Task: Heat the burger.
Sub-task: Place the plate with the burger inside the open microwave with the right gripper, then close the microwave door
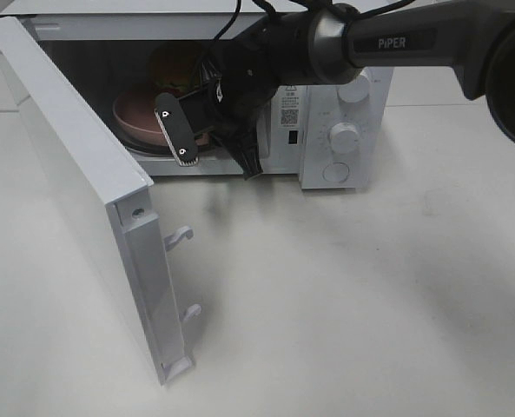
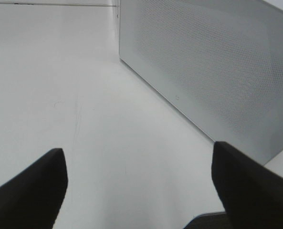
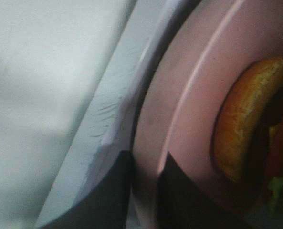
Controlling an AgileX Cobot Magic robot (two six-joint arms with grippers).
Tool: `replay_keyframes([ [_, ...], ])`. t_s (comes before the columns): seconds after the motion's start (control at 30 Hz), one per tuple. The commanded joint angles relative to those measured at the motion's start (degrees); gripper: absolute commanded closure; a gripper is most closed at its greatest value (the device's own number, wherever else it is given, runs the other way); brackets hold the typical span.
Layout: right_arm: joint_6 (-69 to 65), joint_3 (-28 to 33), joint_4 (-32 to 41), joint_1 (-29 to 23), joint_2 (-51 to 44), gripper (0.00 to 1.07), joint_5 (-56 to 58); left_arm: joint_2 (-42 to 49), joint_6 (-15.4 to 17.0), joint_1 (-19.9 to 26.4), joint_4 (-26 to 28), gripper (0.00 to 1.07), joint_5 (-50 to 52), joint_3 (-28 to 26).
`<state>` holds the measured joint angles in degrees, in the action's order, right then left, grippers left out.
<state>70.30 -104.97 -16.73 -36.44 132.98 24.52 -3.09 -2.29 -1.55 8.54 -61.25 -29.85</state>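
The burger [image 1: 174,65] [image 3: 246,114], a golden-brown bun with lettuce and red filling, rests on the pink plate [image 1: 135,117] [image 3: 193,95] inside the open microwave [image 1: 344,130]. My right gripper [image 1: 181,132] [image 3: 146,191] reaches into the microwave's opening. Its two dark fingers sit tight on either side of the plate's near rim, so it is shut on the plate. My left gripper [image 2: 141,191] hovers open over the bare white table with nothing between its fingers, beside the microwave's perforated door. It does not show in the exterior high view.
The microwave door [image 1: 75,165] swings wide open toward the front left, with two latch hooks [image 1: 181,234] on its free edge. Dials [image 1: 344,136] sit on the control panel at the right. The plate lies on a dark turntable.
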Motion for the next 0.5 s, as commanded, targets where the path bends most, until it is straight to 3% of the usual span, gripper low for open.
replay_keyframes([
  [0.03,-2.2,-0.8,-1.2,0.2,-0.3,0.76,-2.5,-0.1,-0.1,-0.2,-0.1,0.28,-0.1,0.2],
  [0.2,-3.6,-0.8,-1.0,0.2,-0.3,0.62,-2.0,-0.1,-0.1,-0.2,-0.1,0.28,-0.1,0.2],
  [0.5,-6.0,-0.6,0.7,0.2,-1.1,0.59,1.0,-0.1,-0.1,-0.2,-0.1,0.28,-0.1,0.2],
])
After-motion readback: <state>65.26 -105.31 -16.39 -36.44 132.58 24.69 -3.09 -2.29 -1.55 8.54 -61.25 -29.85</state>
